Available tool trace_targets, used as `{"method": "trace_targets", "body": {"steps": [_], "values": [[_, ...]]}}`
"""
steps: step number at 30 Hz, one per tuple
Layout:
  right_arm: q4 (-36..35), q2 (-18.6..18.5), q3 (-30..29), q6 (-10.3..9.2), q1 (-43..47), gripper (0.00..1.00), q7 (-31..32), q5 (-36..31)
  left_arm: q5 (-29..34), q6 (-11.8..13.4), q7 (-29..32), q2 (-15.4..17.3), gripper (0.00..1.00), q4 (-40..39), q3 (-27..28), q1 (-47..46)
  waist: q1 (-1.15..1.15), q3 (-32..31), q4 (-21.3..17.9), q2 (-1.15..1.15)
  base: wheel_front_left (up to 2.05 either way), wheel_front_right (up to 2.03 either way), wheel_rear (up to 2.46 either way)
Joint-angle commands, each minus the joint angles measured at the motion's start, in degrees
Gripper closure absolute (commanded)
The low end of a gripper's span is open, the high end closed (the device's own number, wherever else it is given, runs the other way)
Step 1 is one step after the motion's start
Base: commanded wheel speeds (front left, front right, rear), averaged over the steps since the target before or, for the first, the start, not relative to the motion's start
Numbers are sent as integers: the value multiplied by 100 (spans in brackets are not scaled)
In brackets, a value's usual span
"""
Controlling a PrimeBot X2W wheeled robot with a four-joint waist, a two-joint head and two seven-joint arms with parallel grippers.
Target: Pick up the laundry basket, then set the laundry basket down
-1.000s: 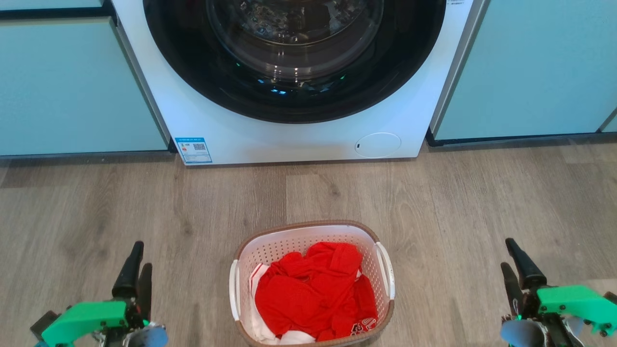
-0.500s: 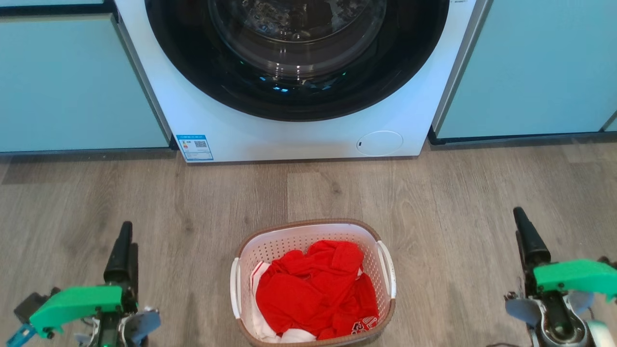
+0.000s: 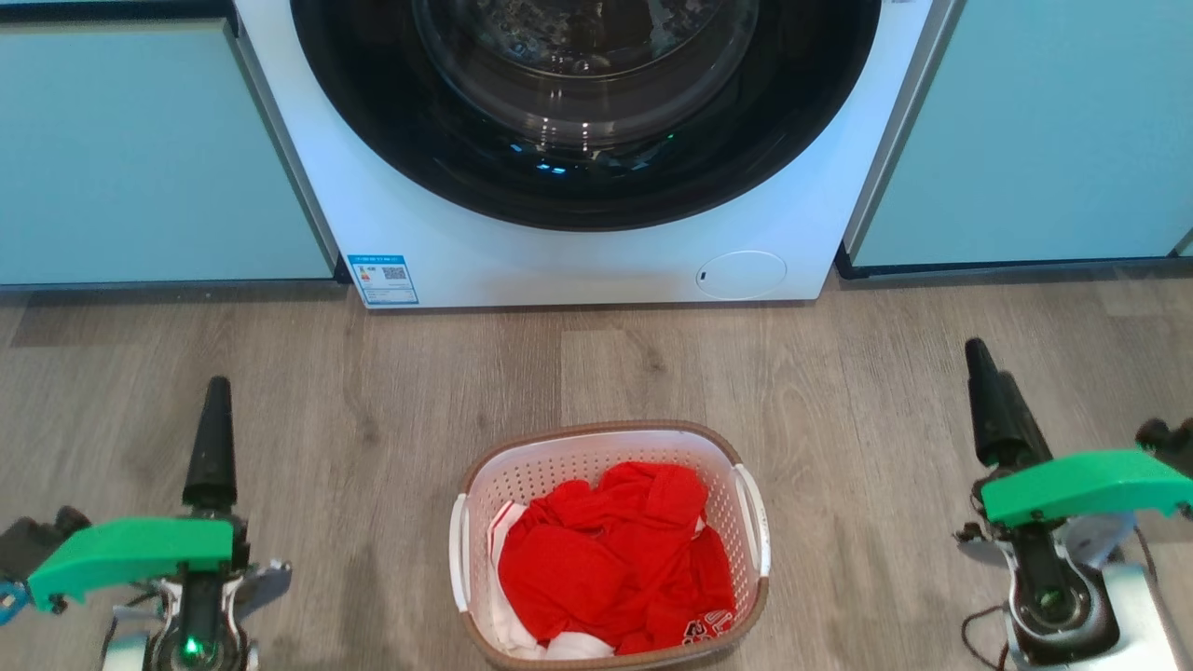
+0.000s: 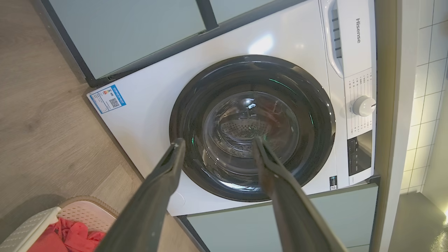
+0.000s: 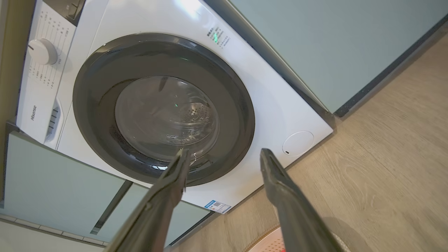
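Fingers (image 4: 154, 196) parted either side of laundry basket (image 3: 578, 471).

White washer (image 3: 578, 261) ahead of me, dark round door (image 3: 587, 112), blue label (image 3: 382, 280) at its lower left corner, teal cabinets (image 3: 140, 158) either side, wood floor (image 3: 373, 391), heaped red clothes (image 3: 615, 568)

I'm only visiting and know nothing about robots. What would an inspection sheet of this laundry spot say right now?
Surface: grey wood-look floor.
Job's things: laundry basket stands on the floor in front of the washing machine, holding red clothes and a bit of white cloth; its handles are untouched.
Clutter: nothing seen.
Grippers: left gripper and right gripper are both open and empty, one on each side of the basket, apart from it.
Cables: a thin dark cable loops by the right wrist.
Surroundings: washing machine door shut; pale green cabinets on both sides.
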Motion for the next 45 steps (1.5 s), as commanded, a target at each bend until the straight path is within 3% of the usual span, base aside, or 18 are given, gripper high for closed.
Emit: {"method": "trace_targets", "body": {"steps": [1,9,18,24,31,39,45], "values": [[-297,-112,95,15,-330,0,-80,-275,238,-13,-63,73,0,-316,136,-378,0,7,3,0,0,0,0],[-593,-212,347,17,-448,0,-215,-1222,1474,328,-198,76,0,-884,-238,-437,0,54,3,0,0,0,0],[-822,-301,662,20,-518,0,-366,-2213,3121,934,-349,79,0,-1173,-1085,-501,0,74,7,0,0,0,0],[-826,-332,856,22,-524,0,-466,-2802,3920,1541,-449,395,0,-1049,-1822,-600,0,61,12,0,0,0,0],[-676,-307,969,23,-478,0,-584,-3469,4399,2280,-567,779,0,-541,-2693,-777,0,17,23,0,0,0,0],[-465,-313,1165,26,-456,0,-719,-3918,4907,2671,-701,1034,0,-273,-3588,-1139,0,-7,23,0,0,0,0],[-300,-324,1276,27,-442,0,-803,-4131,4972,2600,-785,1056,0,-30,-3975,-1278,0,-25,22,0,0,0,0]]}}
